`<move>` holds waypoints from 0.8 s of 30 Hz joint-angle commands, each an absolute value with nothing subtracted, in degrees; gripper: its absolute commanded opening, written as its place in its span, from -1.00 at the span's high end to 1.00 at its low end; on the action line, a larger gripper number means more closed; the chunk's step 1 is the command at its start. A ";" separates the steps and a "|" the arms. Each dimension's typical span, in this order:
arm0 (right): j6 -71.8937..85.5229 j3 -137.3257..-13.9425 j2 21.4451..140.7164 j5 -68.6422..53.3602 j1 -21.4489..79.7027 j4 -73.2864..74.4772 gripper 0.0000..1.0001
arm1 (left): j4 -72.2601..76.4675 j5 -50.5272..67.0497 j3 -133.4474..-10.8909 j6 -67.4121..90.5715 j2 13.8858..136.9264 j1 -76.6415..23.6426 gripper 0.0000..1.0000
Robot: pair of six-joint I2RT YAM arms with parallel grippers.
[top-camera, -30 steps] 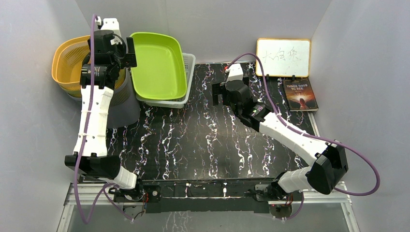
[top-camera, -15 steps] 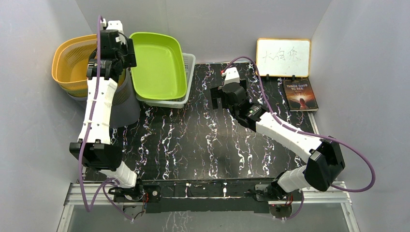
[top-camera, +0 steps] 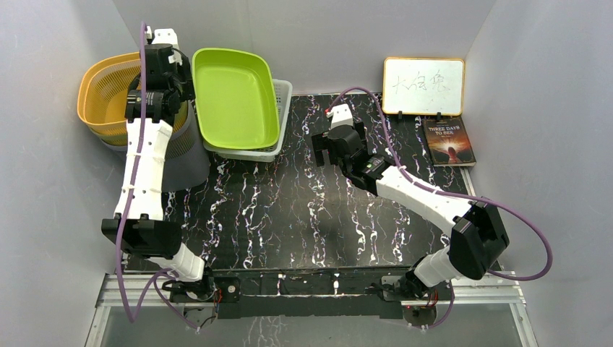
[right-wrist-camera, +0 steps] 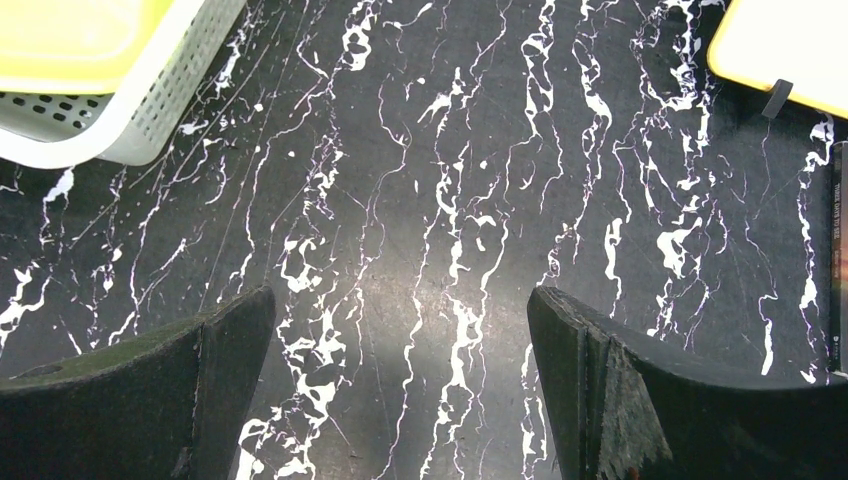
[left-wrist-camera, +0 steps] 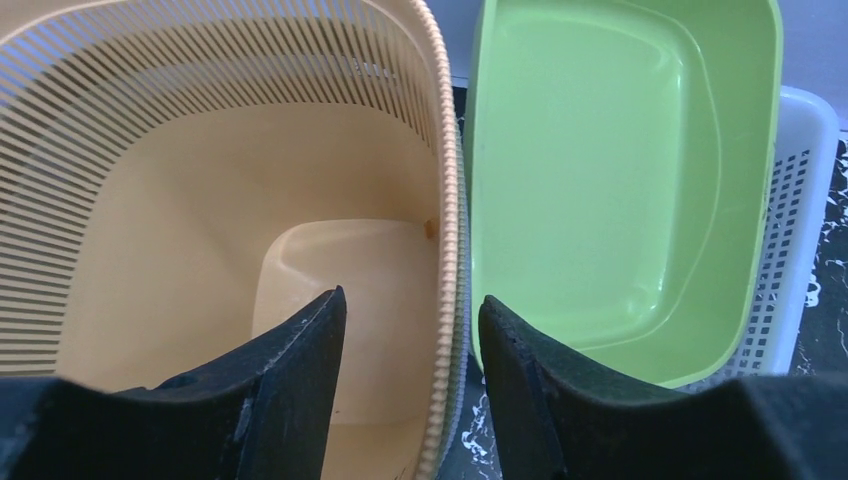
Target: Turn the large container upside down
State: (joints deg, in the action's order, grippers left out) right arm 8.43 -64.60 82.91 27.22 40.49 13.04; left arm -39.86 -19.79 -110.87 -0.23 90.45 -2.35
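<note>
The large container, an orange slatted basket [left-wrist-camera: 150, 150], stands upright with its opening facing up at the far left corner of the black marbled table [top-camera: 289, 210]. It appears to sit in the top of a grey bin [top-camera: 189, 155]. The left gripper [left-wrist-camera: 412, 305] hangs over the basket's right-hand rim with its 2 fingers [left-wrist-camera: 300, 370] parted. The rim line runs through the gap between them, 1 finger over the basket interior and 1 over the outer side. The jaws are not closed on anything, and contact with the rim cannot be confirmed. Just beside the basket on its right, a lime-green tub [left-wrist-camera: 600, 170] rests in a white perforated tray [left-wrist-camera: 800, 200]. The right gripper [right-wrist-camera: 400, 295] hovers above bare table near the middle of the far edge, its jaws spread wide and holding nothing, with the corner of the white tray to its left. A whiteboard [top-camera: 423, 85] leans against the back wall at the far right corner, with a book [top-camera: 449, 142] lying flat in front of it.
</note>
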 commanded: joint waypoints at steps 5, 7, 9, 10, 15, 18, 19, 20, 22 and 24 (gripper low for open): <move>7.80 -65.79 84.17 27.77 40.45 11.63 -0.96 | -39.05 -23.31 -110.30 -1.49 86.68 -1.94 0.15; 7.80 -65.98 84.28 27.77 40.55 11.77 -0.96 | -39.13 -23.24 -109.66 -1.49 86.78 -1.93 0.27; 7.75 -66.08 84.29 27.77 40.53 11.77 -0.96 | -38.78 -22.76 -108.46 -1.33 86.74 -1.78 0.35; 7.74 -66.14 84.29 27.77 40.52 11.83 -0.96 | -38.59 -22.58 -108.14 -1.18 86.70 -1.69 0.36; 7.65 -66.27 84.20 27.77 40.54 11.95 -0.96 | -38.85 -21.90 -107.89 -1.14 87.29 -1.17 0.24; 7.64 -66.11 84.10 27.85 40.50 11.86 -0.96 | -38.95 -21.60 -108.13 -0.95 87.44 -1.06 0.27; 7.59 -66.03 84.11 27.85 40.49 11.87 -0.96 | -38.74 -21.50 -108.12 -0.94 87.31 -1.04 0.32; 7.58 -65.94 84.16 27.86 40.51 11.87 -0.96 | -38.59 -21.33 -108.16 -0.96 87.17 -1.05 0.41; 7.54 -65.75 84.24 28.02 40.52 11.86 -0.96 | -38.34 -21.34 -108.34 -1.19 87.19 -0.99 0.91; 7.56 -65.66 84.29 28.09 40.50 11.91 -0.96 | -38.32 -21.50 -108.14 -1.66 87.25 -0.98 1.00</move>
